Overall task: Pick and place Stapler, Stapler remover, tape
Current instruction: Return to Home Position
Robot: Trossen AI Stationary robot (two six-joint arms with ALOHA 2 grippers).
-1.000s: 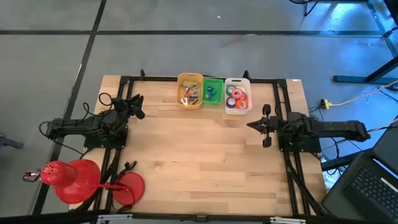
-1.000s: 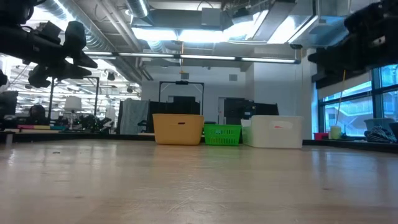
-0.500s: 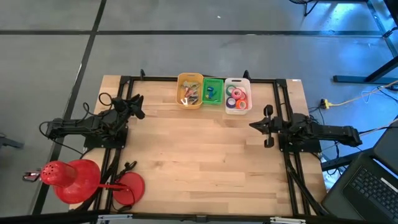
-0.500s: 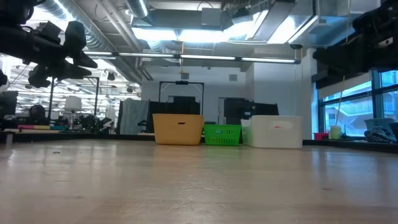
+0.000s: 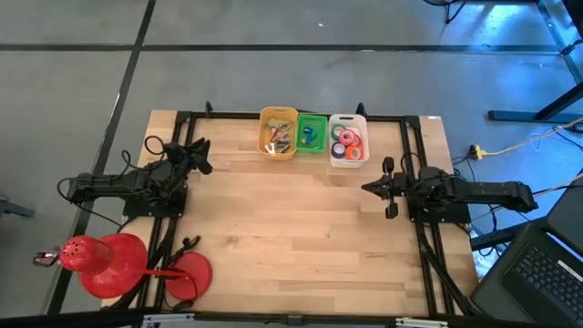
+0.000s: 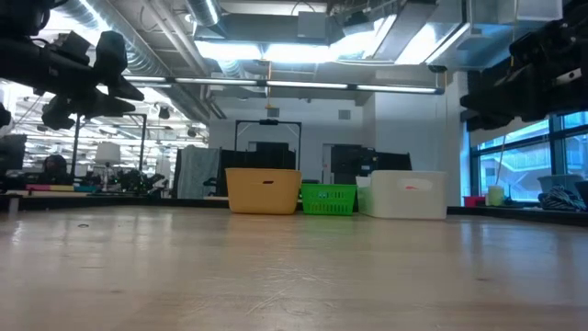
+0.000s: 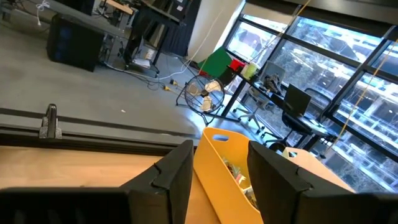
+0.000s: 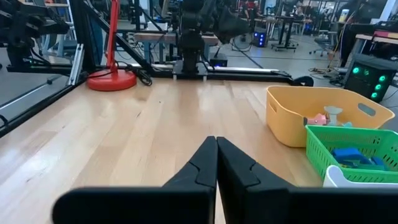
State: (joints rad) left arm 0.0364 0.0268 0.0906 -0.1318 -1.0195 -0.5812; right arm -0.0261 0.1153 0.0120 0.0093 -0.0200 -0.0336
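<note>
a wooden table [image 5: 291, 237] in a wide, glass-walled workshop is carrying three containers in a row at its far edge, with both robot arms hanging at the sides.
the rolls of tape [image 5: 345, 140] are lying in the white bin [image 6: 407, 195], next to a green basket [image 6: 328, 199] and a yellow bin [image 6: 263, 190] holding small pieces. the left gripper [image 7: 221, 149] is hovering with fingers parted, gripping nothing; the right gripper [image 8: 216, 142] is hovering with fingers pressed together, empty.
</note>
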